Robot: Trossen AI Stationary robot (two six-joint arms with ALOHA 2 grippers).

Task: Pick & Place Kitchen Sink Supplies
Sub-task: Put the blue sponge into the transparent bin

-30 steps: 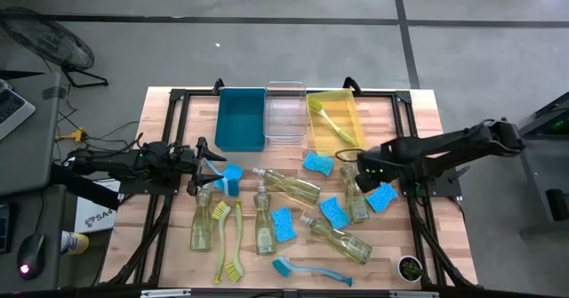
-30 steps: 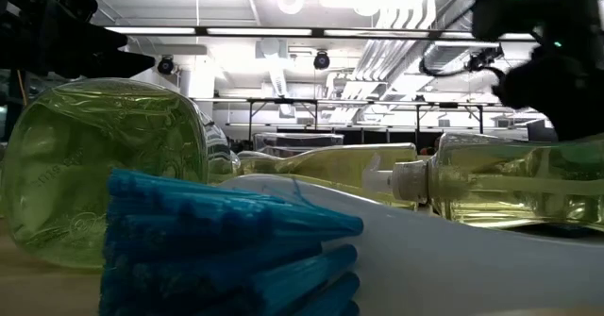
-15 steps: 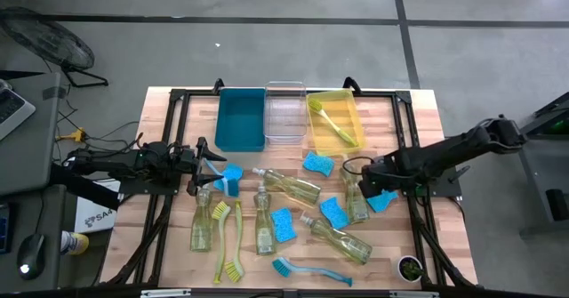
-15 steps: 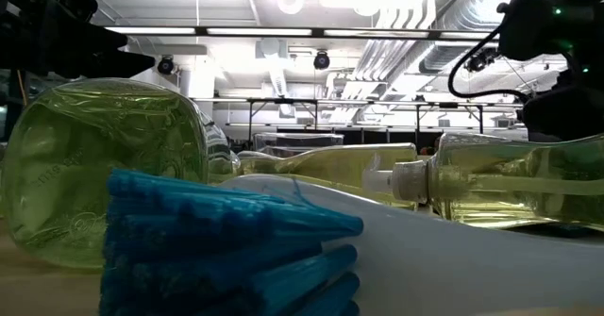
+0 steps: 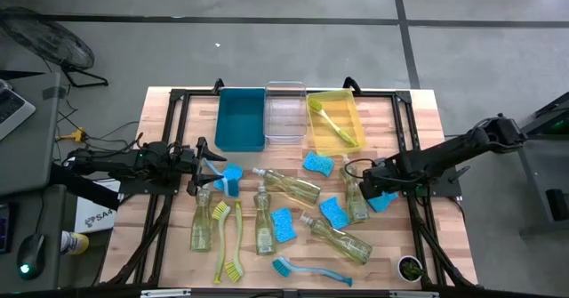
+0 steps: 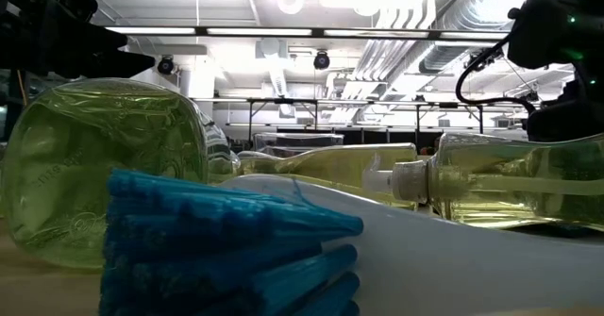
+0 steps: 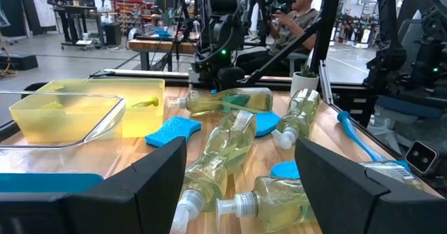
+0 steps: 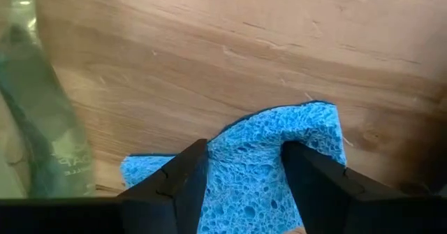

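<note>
My right gripper points down at the table's right side, part open over a small blue sponge that lies beside a lying soap bottle. At the table's left edge my left gripper stands level and open, with nothing between its fingers. Several clear soap bottles, more blue sponges and long-handled brushes lie scattered on the wooden table. One yellow-green brush rests in the yellow bin. My right gripper has its two fingers apart at the blue sponge, coming from above and pointing down. The sponge is not yet squeezed between the fingers. It rests on the table.
A teal bin, a clear bin and the yellow bin stand side by side at the far edge. A blue brush lies at the near edge, close before the low camera. A small pot stands at the near right corner.
My right gripper has come down and toward the table's near edge onto the blue sponge, rolling a little about its own axis. The sponge is now partly covered by it.
</note>
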